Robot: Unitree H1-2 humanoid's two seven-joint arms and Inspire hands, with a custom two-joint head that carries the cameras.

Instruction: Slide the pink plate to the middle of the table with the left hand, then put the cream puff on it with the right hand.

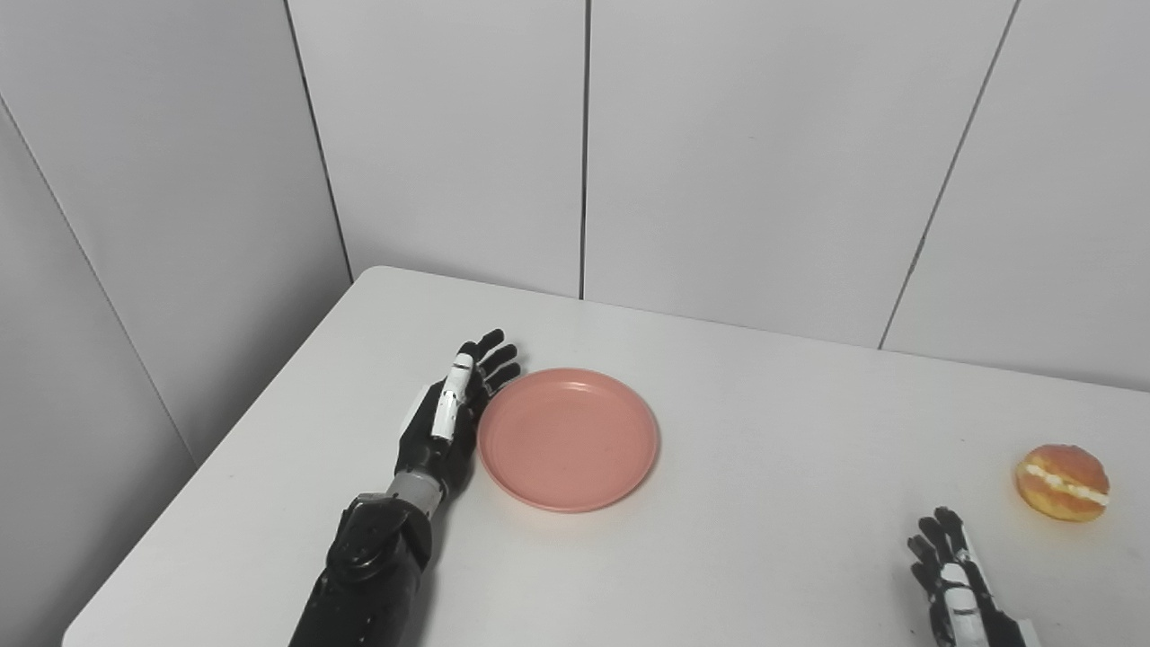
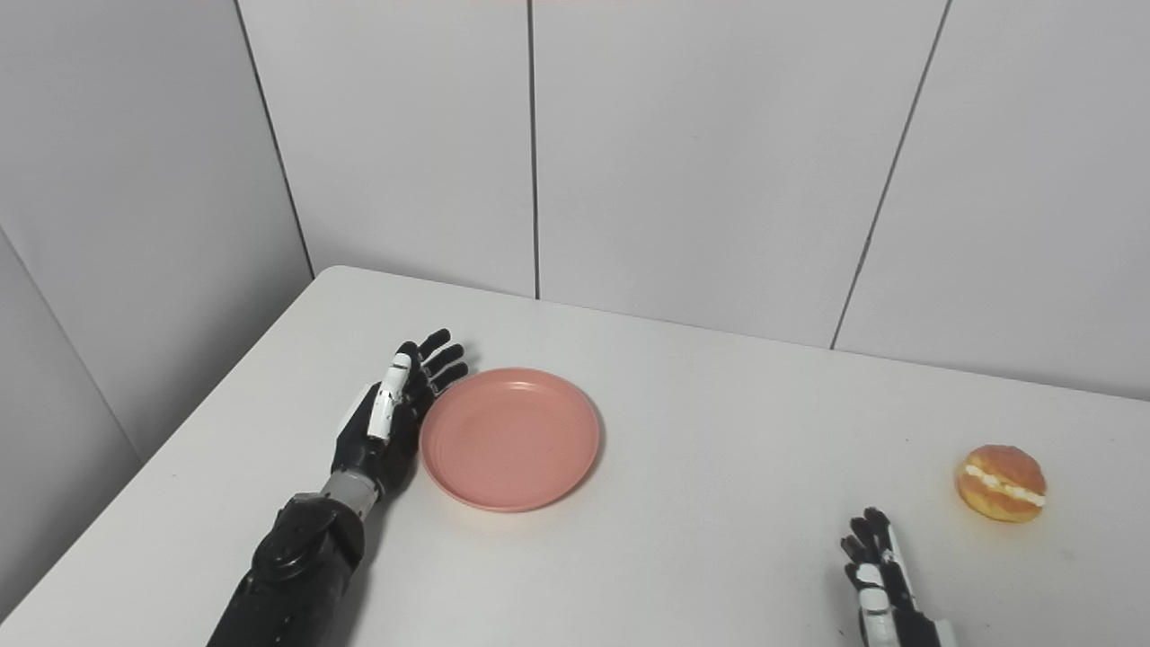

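The right hand (image 1: 957, 584) waits, fingers spread and empty, near the cream puff (image 1: 1062, 483), well right of the pink plate (image 1: 568, 438), where the flat, unclenched left hand (image 1: 454, 418) might slip off its rim.

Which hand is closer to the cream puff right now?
Right. The right hand sits open on the table just in front and left of the cream puff, not touching it. The left hand is far across the table, against the plate.

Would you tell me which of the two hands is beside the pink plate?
The left hand, fingers open along the round pink plate; the right hand sits near the cream puff.
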